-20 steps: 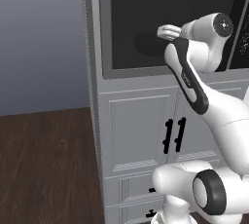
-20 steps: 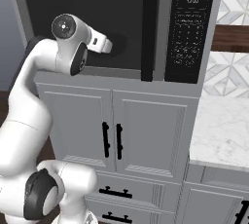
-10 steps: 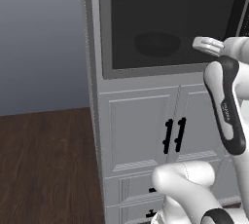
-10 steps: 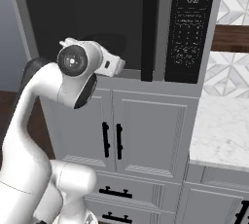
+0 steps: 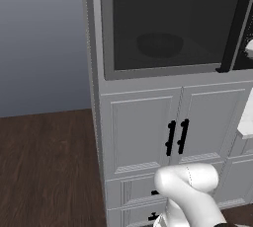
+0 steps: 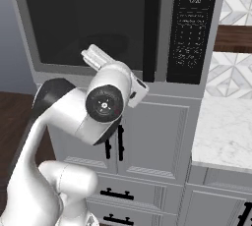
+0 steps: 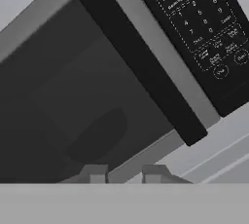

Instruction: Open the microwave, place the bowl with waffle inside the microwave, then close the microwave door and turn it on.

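Hovering before the shut door (image 7: 97, 106), gripper (image 7: 125, 173) showing fingertips (image 7: 96, 173) narrowly parted, gripping nothing, touching nothing. Pointing near the handle (image 7: 133, 57), beside the keypad (image 7: 204, 28). Sitting inside the microwave (image 5: 106, 75), dim behind glass: bowl (image 5: 159, 44).

Counted: one microwave (image 5: 168, 28) with one bar handle (image 6: 151, 28) and one control strip (image 6: 192, 28), one bowl (image 5: 159, 44) at upper centre, two cabinet doors (image 5: 141, 130) below, two fingers (image 7: 96, 173).
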Robot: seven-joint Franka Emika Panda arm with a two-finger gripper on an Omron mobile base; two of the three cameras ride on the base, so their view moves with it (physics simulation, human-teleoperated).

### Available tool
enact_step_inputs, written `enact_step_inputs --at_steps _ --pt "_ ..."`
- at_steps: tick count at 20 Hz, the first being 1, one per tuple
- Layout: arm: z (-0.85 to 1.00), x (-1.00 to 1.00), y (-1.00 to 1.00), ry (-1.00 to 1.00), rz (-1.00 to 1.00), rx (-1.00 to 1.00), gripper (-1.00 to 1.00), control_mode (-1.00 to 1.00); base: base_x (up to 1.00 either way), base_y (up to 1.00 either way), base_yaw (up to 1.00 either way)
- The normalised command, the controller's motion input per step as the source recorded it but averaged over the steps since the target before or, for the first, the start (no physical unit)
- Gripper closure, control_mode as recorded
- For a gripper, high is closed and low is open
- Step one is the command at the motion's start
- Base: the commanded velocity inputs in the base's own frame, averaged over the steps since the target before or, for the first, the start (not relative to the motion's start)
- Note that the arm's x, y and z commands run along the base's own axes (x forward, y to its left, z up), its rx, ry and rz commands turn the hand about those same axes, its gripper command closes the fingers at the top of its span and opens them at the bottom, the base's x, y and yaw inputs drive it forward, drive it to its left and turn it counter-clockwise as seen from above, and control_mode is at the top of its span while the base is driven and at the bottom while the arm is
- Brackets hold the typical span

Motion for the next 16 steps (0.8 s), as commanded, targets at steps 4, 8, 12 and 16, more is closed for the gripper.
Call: enact_step_inputs --at_steps 4,8,12,16 --pt "0.08 -0.06 -0.76 0.18 -0.02 0.51 1.00 -1.00 0.00 0.00 0.00" --pt "0.00 0.00 -0.23 0.08 -0.01 0.13 1.00 -1.00 0.00 0.00 0.00" --pt "0.00 0.00 0.00 0.00 0.00 0.00 1.00 -1.00 0.00 0.00 0.00" --pt "0.00 0.00 0.00 0.00 0.00 0.00 1.00 -1.00 0.00 0.00 0.00"
